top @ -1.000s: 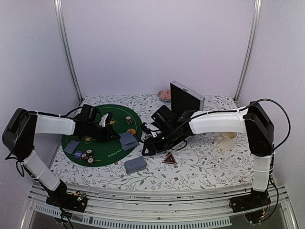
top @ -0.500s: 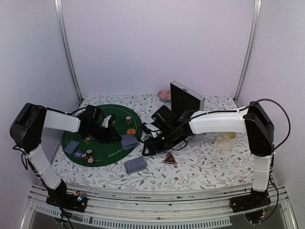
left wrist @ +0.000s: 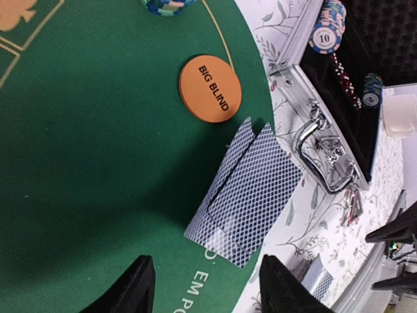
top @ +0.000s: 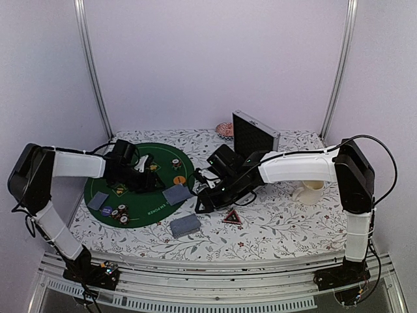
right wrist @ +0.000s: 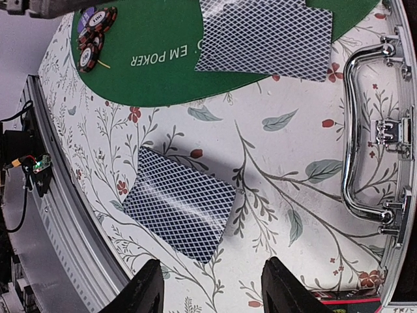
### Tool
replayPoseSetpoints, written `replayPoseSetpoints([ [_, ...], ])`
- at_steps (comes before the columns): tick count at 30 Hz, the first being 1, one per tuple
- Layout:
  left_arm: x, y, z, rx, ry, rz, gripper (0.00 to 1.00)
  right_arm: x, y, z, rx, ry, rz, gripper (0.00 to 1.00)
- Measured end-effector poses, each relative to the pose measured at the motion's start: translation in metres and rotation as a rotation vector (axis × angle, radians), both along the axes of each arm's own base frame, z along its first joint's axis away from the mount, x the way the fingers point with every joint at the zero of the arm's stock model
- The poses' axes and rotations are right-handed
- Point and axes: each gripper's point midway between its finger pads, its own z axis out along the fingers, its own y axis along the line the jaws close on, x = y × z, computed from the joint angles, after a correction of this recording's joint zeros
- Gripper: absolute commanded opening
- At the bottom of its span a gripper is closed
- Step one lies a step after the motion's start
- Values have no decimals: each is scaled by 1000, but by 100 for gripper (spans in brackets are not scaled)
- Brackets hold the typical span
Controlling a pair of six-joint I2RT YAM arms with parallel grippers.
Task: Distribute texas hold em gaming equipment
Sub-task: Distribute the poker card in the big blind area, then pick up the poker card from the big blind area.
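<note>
Two overlapping grey-blue playing cards (left wrist: 251, 189) lie face down on the right edge of the round green mat (left wrist: 78, 163), partly over the floral cloth. My left gripper (left wrist: 208, 290) hangs open just short of them, holding nothing. The orange "BIG BLIND" button (left wrist: 210, 89) lies on the mat beyond the cards. My right gripper (right wrist: 212, 287) is open above the card deck (right wrist: 179, 212) on the cloth, apart from it. In the top view the left gripper (top: 156, 182) is left of the cards (top: 177, 193), and the right gripper (top: 199, 203) is above the deck (top: 186, 225). Striped poker chips (top: 117, 212) sit on the mat's near edge.
The open silver case (top: 254, 134) stands behind the right arm, its handle (right wrist: 365, 130) and chip rows (left wrist: 326, 32) close to the cards. A cream mug (top: 309, 191) stands at the right. A red triangle (top: 231, 217) lies near the deck. Another card (top: 98, 200) lies on the mat's left.
My left gripper has opened and moved slightly near the two cards on the mat's right edge. The right arm has not moved.
</note>
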Motion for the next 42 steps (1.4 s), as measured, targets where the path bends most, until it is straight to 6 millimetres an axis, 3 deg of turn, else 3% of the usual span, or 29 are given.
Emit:
replayPoseSetpoints([
  [5,5,10,40,24,-109,41,60,0,-1,-1,-5,3,-5,53],
  [9,1,11,49,32,-129,48,58,0,-1,-1,-6,5,-8,53],
  [18,-15,2,23,73,-65,32,57,6,3,4,30,32,-26,47],
  [23,-14,4,-4,98,-6,46,56,44,11,11,138,82,-110,43],
  [29,-8,2,-21,98,16,67,52,81,15,-9,164,155,-220,39],
  [34,-1,-2,-20,71,-3,73,51,85,28,-20,170,216,-270,38],
  [42,3,-5,-29,41,-4,74,44,88,28,-20,172,303,-392,38],
])
